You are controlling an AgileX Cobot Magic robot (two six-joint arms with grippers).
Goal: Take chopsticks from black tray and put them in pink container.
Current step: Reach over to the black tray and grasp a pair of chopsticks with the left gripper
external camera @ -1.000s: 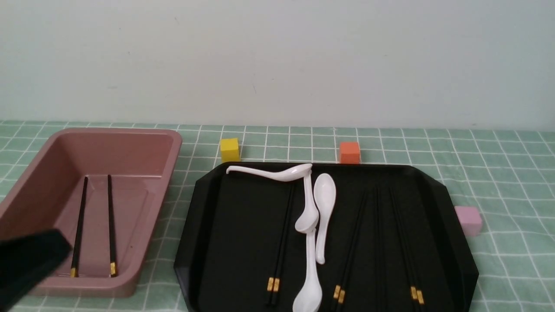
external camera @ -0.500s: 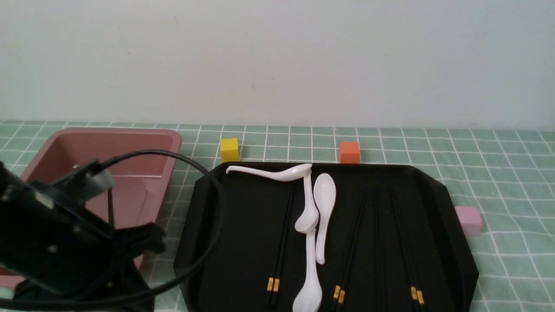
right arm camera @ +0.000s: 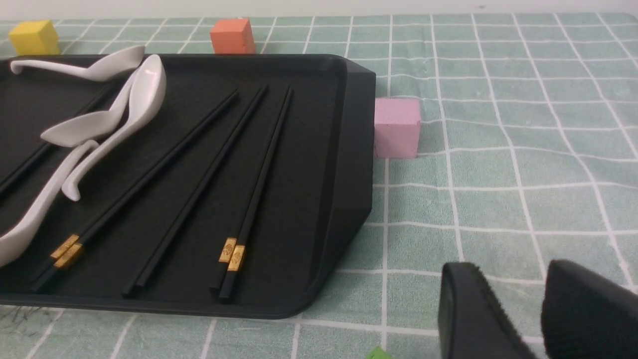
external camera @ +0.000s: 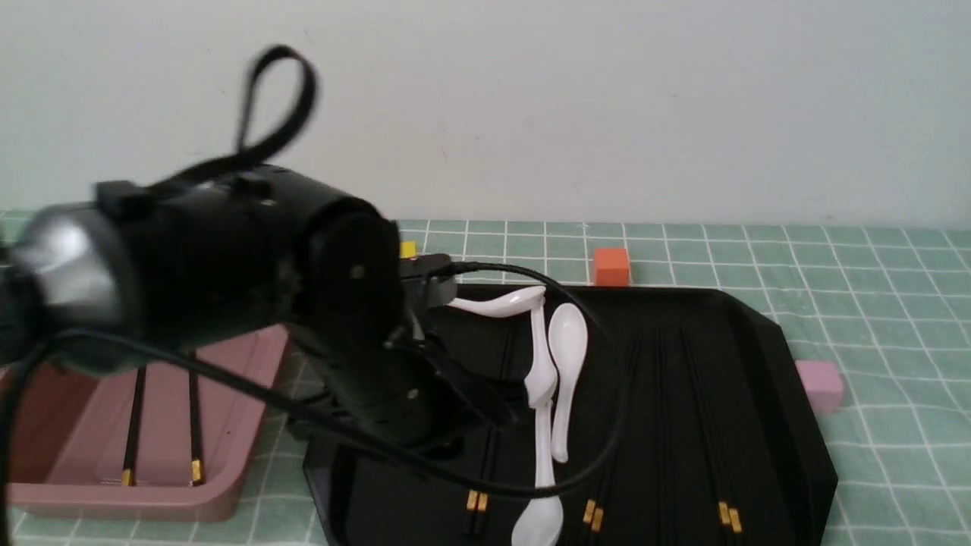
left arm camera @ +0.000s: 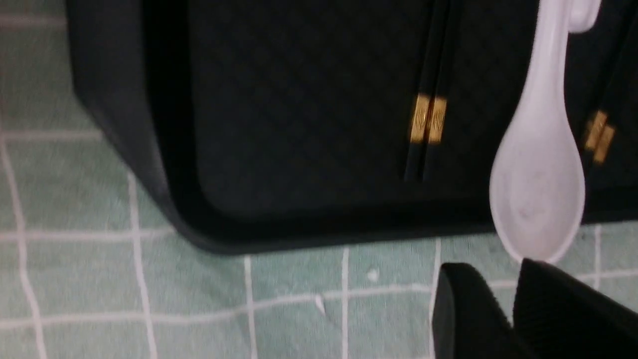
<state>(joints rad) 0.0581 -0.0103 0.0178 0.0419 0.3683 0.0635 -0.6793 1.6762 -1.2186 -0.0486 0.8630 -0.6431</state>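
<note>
Above near-left corner of black tray (left arm camera: 124, 124), my left end effector (left arm camera: 498, 279) holds nothing; released or clenched, cannot tell. Chopsticks (left arm camera: 428, 75) look light, stiff, slick: pinch pair mid-shaft, clear of spoon (left arm camera: 538, 189).

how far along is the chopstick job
Done: one chopstick pair lies in the pink container. In hand: nothing; the left gripper hangs empty above the black tray. Left: at least three more pairs on it, among white spoons.
</note>
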